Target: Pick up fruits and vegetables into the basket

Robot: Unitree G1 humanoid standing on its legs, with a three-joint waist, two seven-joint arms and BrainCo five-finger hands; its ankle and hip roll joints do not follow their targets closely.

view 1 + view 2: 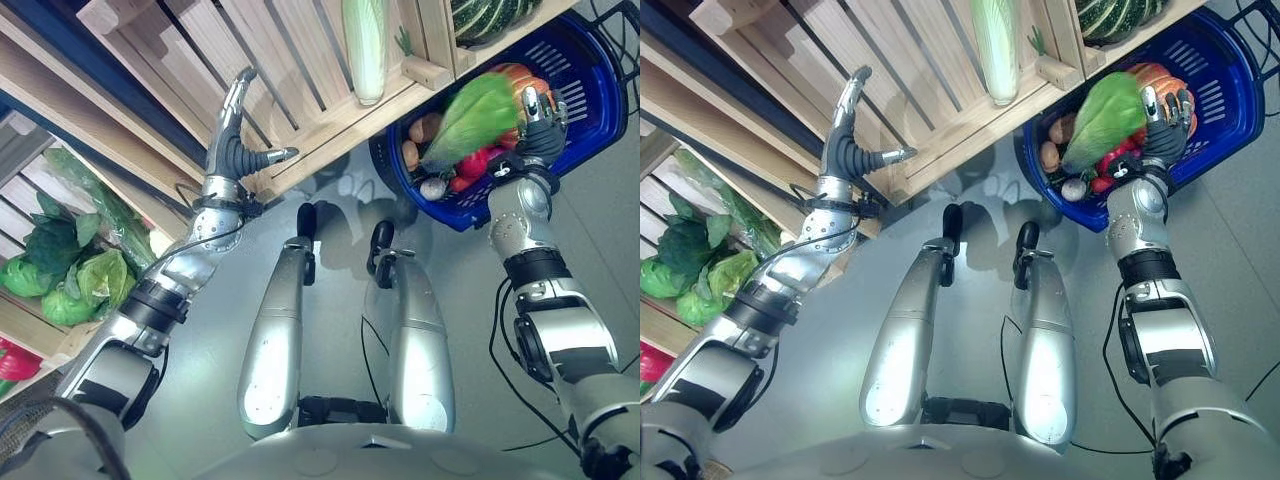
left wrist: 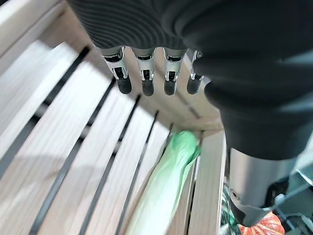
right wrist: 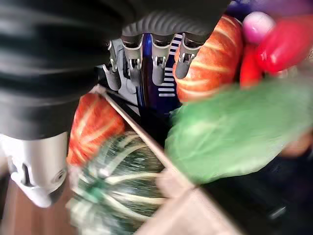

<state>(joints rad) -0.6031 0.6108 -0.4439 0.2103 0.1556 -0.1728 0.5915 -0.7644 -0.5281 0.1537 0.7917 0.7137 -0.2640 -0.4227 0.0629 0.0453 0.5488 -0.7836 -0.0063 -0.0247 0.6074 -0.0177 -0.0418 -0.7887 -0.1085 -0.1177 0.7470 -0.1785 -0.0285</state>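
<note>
A blue basket (image 1: 585,75) sits at the right, holding an orange pumpkin (image 3: 210,54), potatoes (image 1: 420,135), a red pepper (image 1: 478,162) and other small produce. A green leafy vegetable (image 1: 470,115) lies blurred across its top. My right hand (image 1: 1165,120) is over the basket beside that leafy vegetable, open, with nothing between its fingers (image 3: 157,68). My left hand (image 1: 235,140) is raised inside a slatted wooden crate (image 1: 300,100), open with straight fingers (image 2: 146,81). A long pale green cabbage (image 2: 166,181) lies on the slats, well clear of it.
A striped green squash (image 3: 122,186) and another orange pumpkin (image 3: 93,127) sit in the crate next to the basket. Leafy greens (image 1: 60,270) fill a lower shelf at the left, with something red (image 1: 15,360) below them.
</note>
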